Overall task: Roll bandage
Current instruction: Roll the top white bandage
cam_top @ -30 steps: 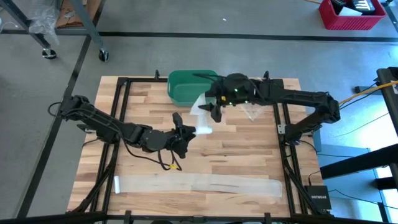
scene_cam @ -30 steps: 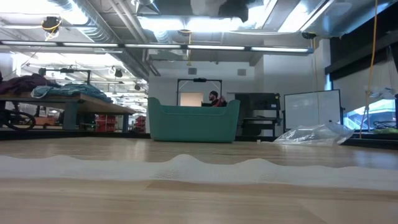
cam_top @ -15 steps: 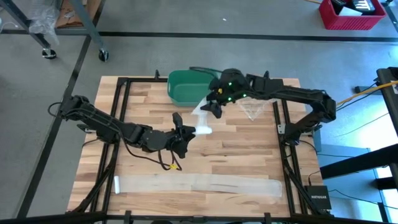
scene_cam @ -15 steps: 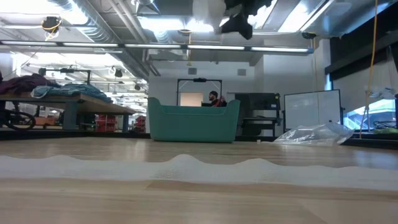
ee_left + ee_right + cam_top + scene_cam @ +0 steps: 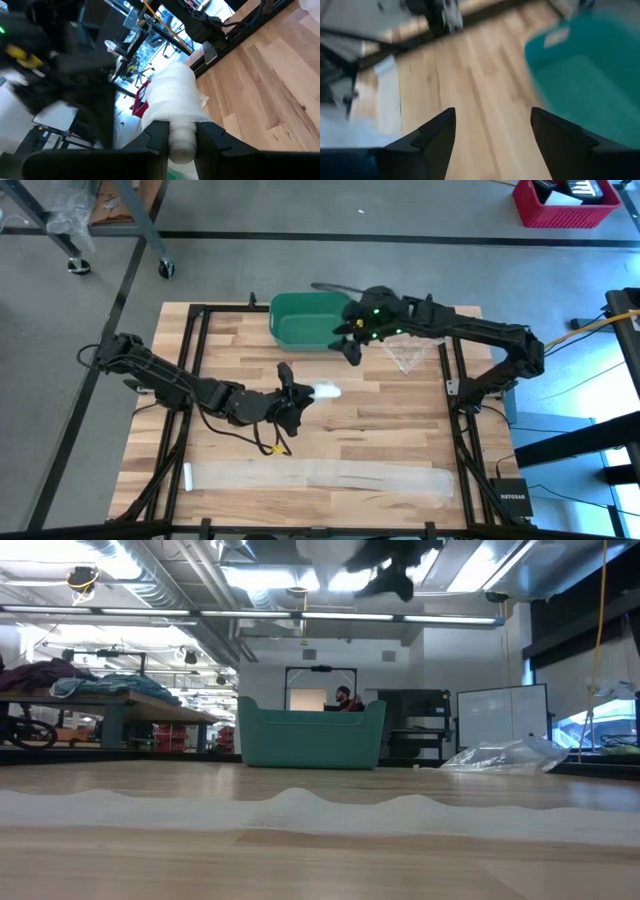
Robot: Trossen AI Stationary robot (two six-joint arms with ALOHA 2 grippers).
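— While the rolled bandage (image 5: 172, 107) sits clenched between our left gripper (image 5: 300, 392) fingers, how far are we?

— Mostly wound, we judge. Our right gripper (image 5: 352, 350) hangs with fingers spread, empty, beside the green bin (image 5: 300, 317). Another strip (image 5: 320, 474) lies flat.

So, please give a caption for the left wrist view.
Left fingers shut on a rolled white bandage above the wooden table.
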